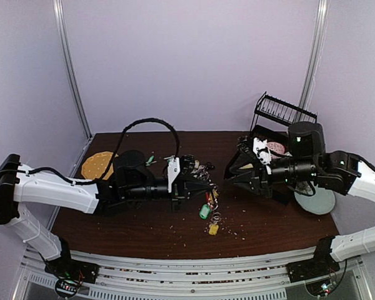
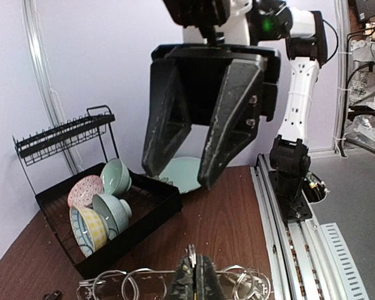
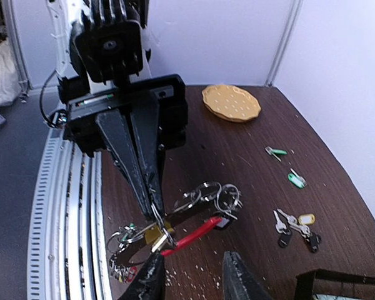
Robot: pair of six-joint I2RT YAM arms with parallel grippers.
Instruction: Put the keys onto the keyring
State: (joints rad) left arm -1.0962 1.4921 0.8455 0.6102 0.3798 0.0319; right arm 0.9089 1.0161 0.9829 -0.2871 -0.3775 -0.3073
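My left gripper (image 1: pixel 207 185) is shut on the keyring (image 3: pixel 197 233), a large loop with a red arc, and holds it above the table's middle. In the right wrist view the left gripper's (image 3: pixel 155 209) tips pinch the loop beside a brass piece. Small split rings (image 3: pixel 214 194) and a key bunch (image 3: pixel 122 242) hang on the loop. A green tag (image 1: pixel 204 211) and a yellow tag (image 1: pixel 213 229) dangle below it. My right gripper (image 1: pixel 228 177) is open and empty, facing the left gripper close by; its fingers (image 3: pixel 151 278) straddle the space just before the red arc.
Loose green-tagged keys (image 3: pixel 296 180) (image 3: pixel 276 151) and a black-headed bunch with a yellow tag (image 3: pixel 298 224) lie on the table. A cork coaster (image 1: pixel 98 164) sits at the back left. A black dish rack (image 2: pixel 144 209) holds bowls at the right, beside a teal plate (image 1: pixel 315 200).
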